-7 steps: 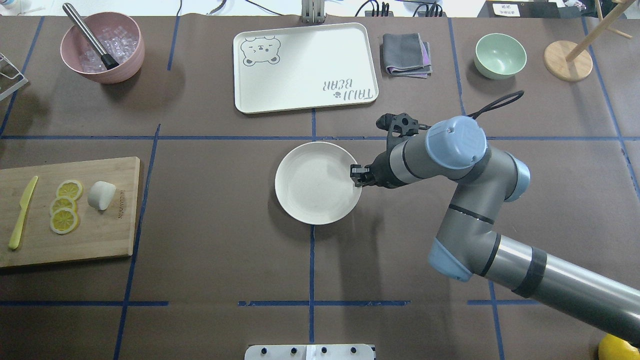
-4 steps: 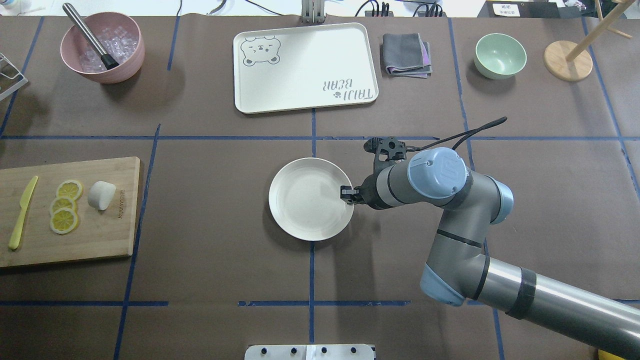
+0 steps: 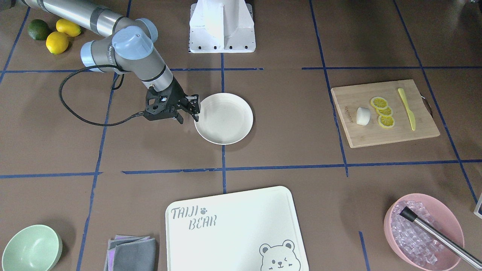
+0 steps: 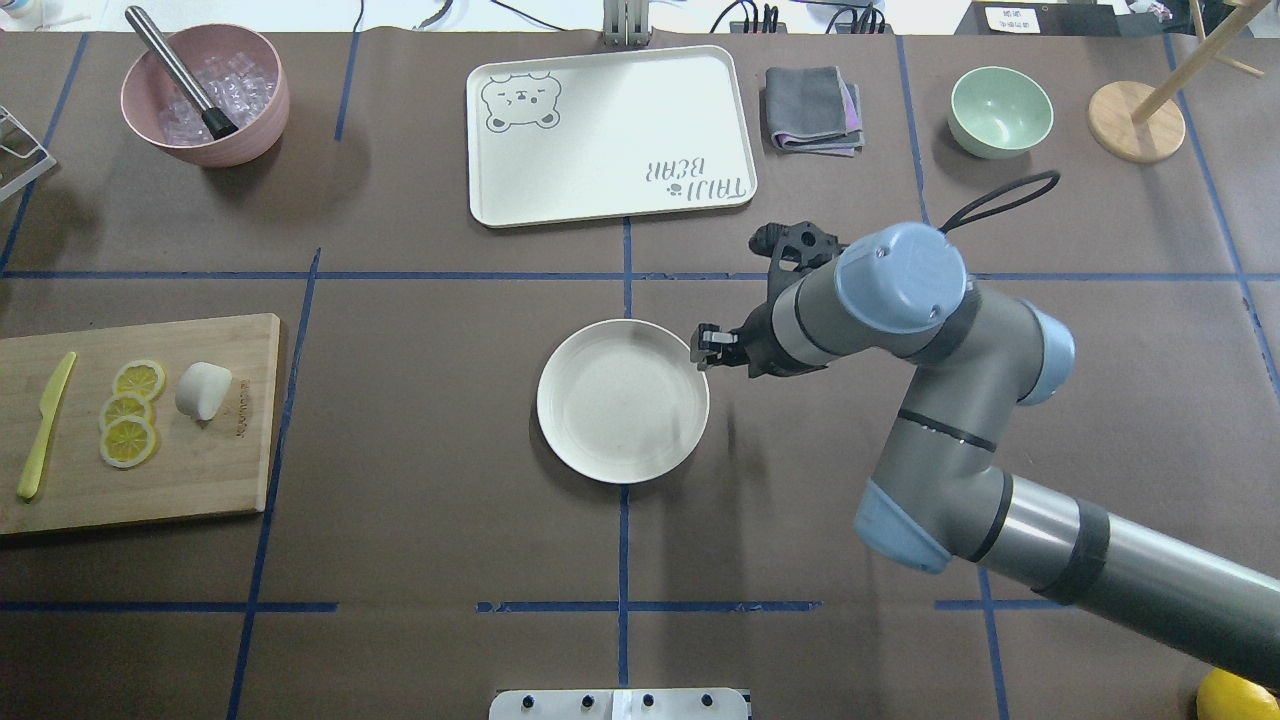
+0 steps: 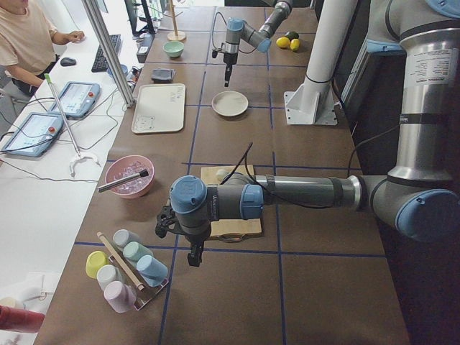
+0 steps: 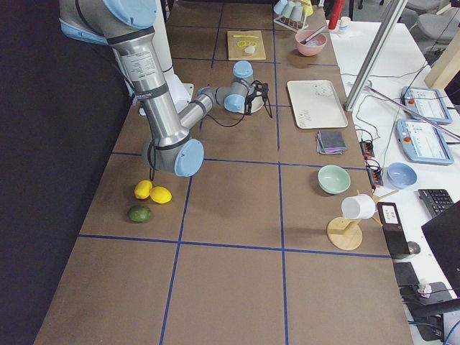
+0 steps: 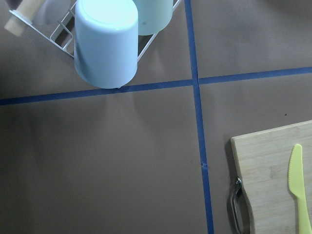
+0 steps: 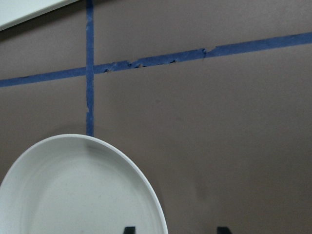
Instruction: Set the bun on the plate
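Note:
The white bun [image 4: 203,390] [image 3: 363,116] lies on a wooden cutting board [image 4: 200,480] at the table's left, beside lemon slices [image 4: 130,412]. The cream plate [image 4: 622,400] [image 3: 224,118] [image 8: 73,195] rests on the table's middle. My right gripper [image 4: 706,350] [image 3: 189,114] [image 8: 175,230] hovers open at the plate's right rim, one fingertip over the plate and one outside it, with nothing held. My left gripper [image 5: 192,255] shows only in the exterior left view, beyond the board's outer end near a cup rack; I cannot tell whether it is open or closed.
A yellow knife [image 4: 45,425] lies on the board. At the far edge stand a pink ice bowl [image 4: 205,95], a bear-printed tray [image 4: 610,135], a folded grey cloth [image 4: 812,110], a mint bowl [image 4: 1000,110] and a wooden stand [image 4: 1135,120]. Cups on a rack [image 7: 106,44] sit by the left wrist.
The right gripper dragged the plate toward the robot and slightly left, then let go of the rim and drew back up and away. The plate now rests still.

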Motion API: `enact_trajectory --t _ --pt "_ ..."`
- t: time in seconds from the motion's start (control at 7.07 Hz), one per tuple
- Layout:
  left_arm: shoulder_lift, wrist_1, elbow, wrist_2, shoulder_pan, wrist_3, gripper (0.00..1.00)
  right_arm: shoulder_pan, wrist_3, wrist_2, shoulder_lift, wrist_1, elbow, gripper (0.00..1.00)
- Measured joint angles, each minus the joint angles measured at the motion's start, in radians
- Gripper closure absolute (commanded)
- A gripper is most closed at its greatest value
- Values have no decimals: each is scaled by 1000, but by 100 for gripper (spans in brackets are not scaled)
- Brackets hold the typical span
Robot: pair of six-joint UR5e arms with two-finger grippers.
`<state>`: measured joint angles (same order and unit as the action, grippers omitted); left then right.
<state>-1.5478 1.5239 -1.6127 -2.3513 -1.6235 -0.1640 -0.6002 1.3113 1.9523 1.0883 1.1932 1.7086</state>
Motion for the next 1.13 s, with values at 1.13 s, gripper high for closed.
enact_trajectory --t 1.13 --pt "-13 120 4 6 40 9 0 -700 -1282 303 339 545 138 0"
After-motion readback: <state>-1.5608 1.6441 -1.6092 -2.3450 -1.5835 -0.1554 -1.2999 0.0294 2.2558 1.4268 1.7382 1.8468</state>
